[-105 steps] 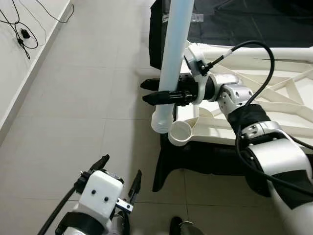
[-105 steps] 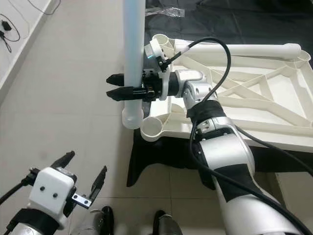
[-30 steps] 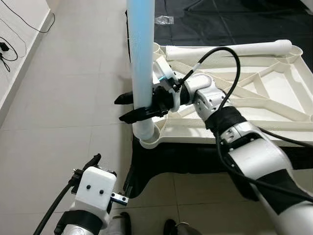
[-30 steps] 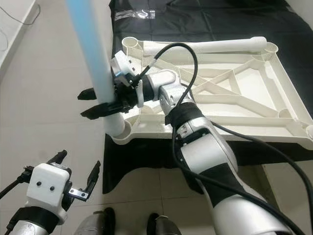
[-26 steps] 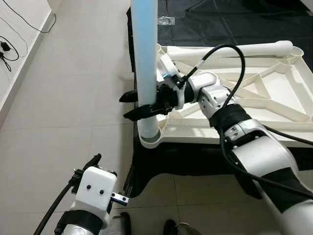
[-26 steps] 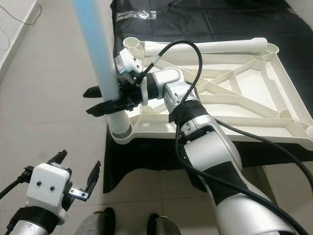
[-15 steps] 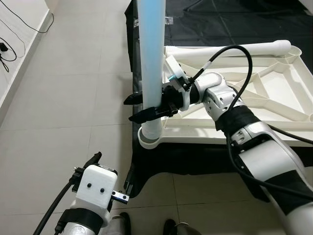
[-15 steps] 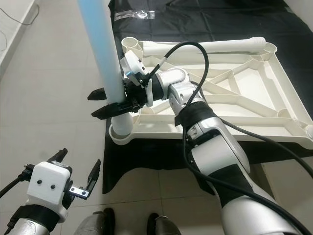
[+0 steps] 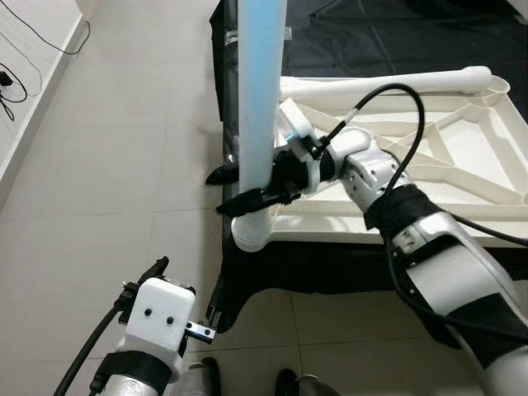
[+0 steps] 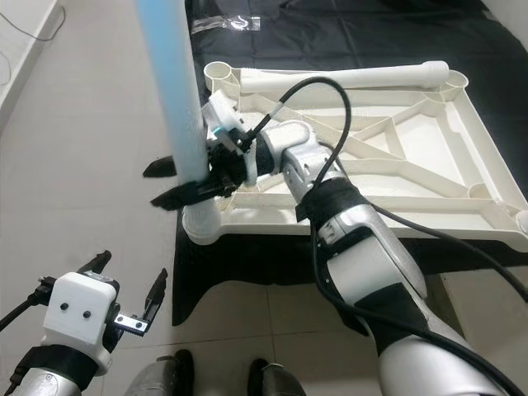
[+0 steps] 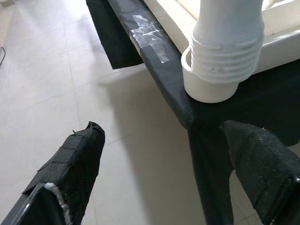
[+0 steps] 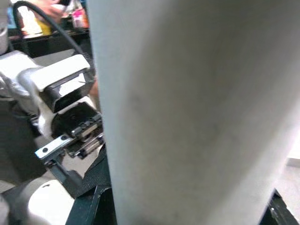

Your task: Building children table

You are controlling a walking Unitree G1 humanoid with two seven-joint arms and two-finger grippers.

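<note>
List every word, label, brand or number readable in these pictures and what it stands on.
None is readable.
The table leg, upturned tabletop and both grippers, right and left, carry no print.
The clear tape on the black sheet is blank.

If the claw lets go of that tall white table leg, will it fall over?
Probably yes: the table leg stands upright with its threaded end over the corner socket, not yet in it, held by the right claw. Threads still showing suggest it isn't screwed in, so it would likely tip over. It looks like stiff, hollow plastic, likely light.
</note>
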